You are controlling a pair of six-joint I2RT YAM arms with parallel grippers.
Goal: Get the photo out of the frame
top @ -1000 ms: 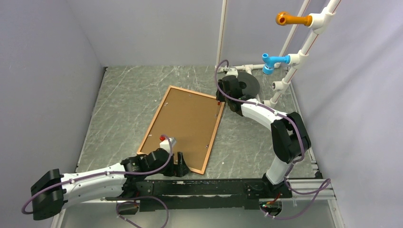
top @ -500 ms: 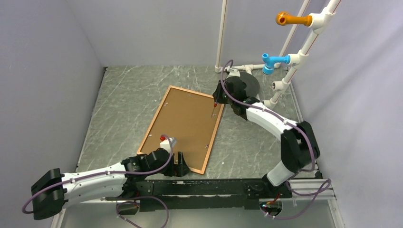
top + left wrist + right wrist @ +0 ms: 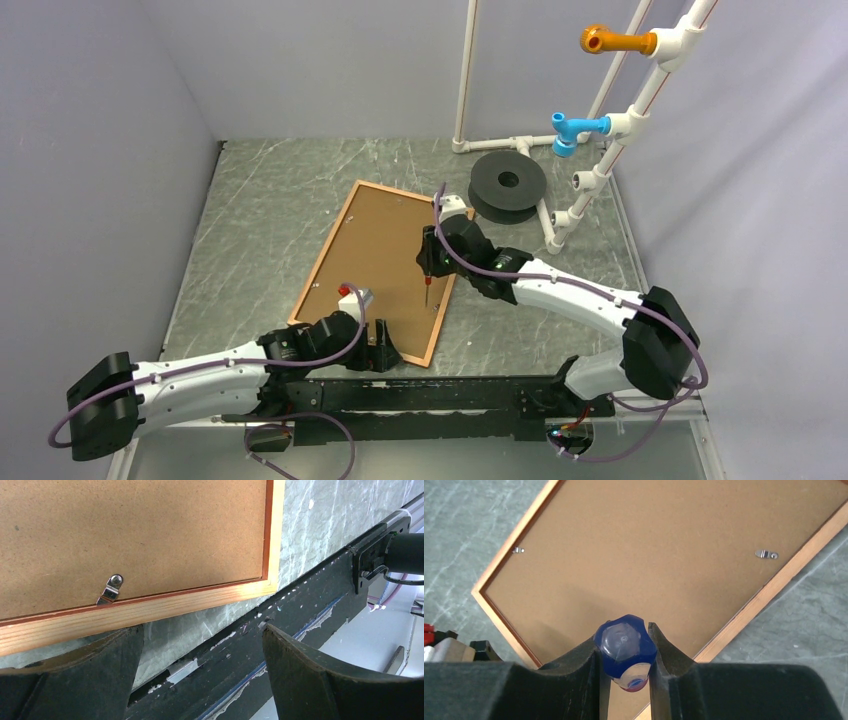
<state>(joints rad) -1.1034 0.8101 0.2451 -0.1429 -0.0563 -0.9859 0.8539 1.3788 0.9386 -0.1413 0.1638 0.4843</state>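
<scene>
The frame (image 3: 322, 252) lies face down on the grey table, a plain brown backing panel (image 3: 375, 250) filling it. The photo is hidden under that panel. My right gripper (image 3: 428, 262) hangs over the panel near the frame's right rail, shut on a blue-handled screwdriver (image 3: 625, 647) whose grey shaft (image 3: 427, 290) points down at the panel. Small metal clips (image 3: 766, 554) hold the panel at the rails. My left gripper (image 3: 200, 630) is open at the frame's near right corner (image 3: 150, 607), with nothing between its fingers; another clip (image 3: 111, 590) sits just beyond.
A black spool (image 3: 508, 185) lies at the back right beside a white pipe rack with a blue fitting (image 3: 570, 130) and an orange one (image 3: 610, 40). The black mounting rail (image 3: 450, 395) runs along the near edge. Grey walls close in on the left, back and right.
My right arm has swung from the frame's far right corner toward me along the right rail, carrying the screwdriver. The left arm and the frame have not moved.
</scene>
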